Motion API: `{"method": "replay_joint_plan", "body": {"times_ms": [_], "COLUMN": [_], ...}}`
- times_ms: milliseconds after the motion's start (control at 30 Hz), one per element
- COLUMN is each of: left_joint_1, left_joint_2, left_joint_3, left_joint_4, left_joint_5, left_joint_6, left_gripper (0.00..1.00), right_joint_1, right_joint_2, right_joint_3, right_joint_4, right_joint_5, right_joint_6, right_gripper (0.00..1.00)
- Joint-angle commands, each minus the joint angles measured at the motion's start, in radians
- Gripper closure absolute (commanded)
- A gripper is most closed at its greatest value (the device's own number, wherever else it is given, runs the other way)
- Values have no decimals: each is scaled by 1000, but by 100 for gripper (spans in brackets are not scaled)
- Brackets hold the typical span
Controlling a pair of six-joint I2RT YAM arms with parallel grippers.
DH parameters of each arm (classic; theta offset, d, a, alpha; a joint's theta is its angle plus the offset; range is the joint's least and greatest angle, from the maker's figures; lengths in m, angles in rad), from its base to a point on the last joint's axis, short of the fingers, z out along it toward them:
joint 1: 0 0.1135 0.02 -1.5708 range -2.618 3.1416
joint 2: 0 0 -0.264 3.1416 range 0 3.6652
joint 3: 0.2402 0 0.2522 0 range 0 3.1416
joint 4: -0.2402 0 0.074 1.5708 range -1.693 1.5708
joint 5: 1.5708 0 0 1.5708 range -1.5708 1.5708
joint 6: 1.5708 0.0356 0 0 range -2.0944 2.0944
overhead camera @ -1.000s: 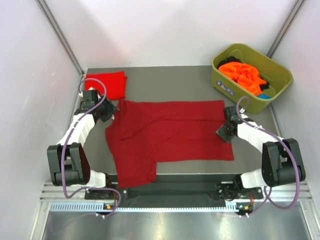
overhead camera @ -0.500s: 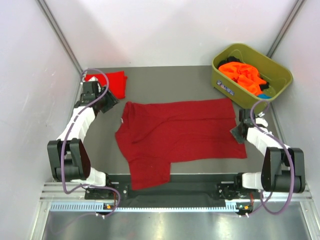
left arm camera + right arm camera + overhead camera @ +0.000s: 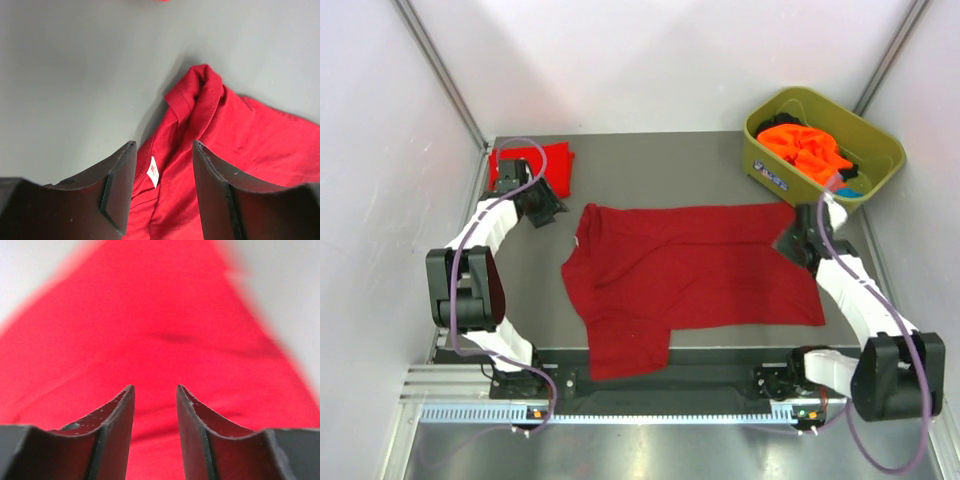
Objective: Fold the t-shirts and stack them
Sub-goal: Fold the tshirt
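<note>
Left wrist: I see my left gripper point(image 3: 164, 145) jaws spread, holding nothing; the dark crimson t-shirt point(image 3: 240, 135) collar lies just beyond the gap, its white neck label point(image 3: 154, 171) showing between the fingers. On my right gripper point(image 3: 155, 387) jaws spread too, same shirt blurred ahead of both tips.
</note>
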Motion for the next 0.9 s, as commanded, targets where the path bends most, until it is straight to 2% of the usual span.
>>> {"method": "replay_joint_plan", "body": {"times_ms": [0,133,333,600,733,867], "left_joint_1": [2,2,2,-4,-6,-13], "left_joint_2": [-1,-34,-14,-30,-18,-13], "left_joint_3": [-7,-146,-223,-261,-288,-308], "left_joint_4": [-7,76,122,162,171,188], "left_joint_5": [27,73,105,90,76,79], "left_joint_6": [-18,-67,-100,-135,-150,-164], "left_gripper": [47,47,52,59,67,77], "right_joint_1": [175,399,622,729,745,748], "right_joint_2": [-7,192,525,915,1064,1142], "right_joint_3": [171,353,664,1058,1146,1189], "right_joint_4": [71,140,268,308,344,367], "right_joint_5": [-61,-156,-167,-185,-224,-215], "right_joint_6": [-84,-67,-70,-79,-19,36], "right_gripper": [60,57,52,50,51,53]}}
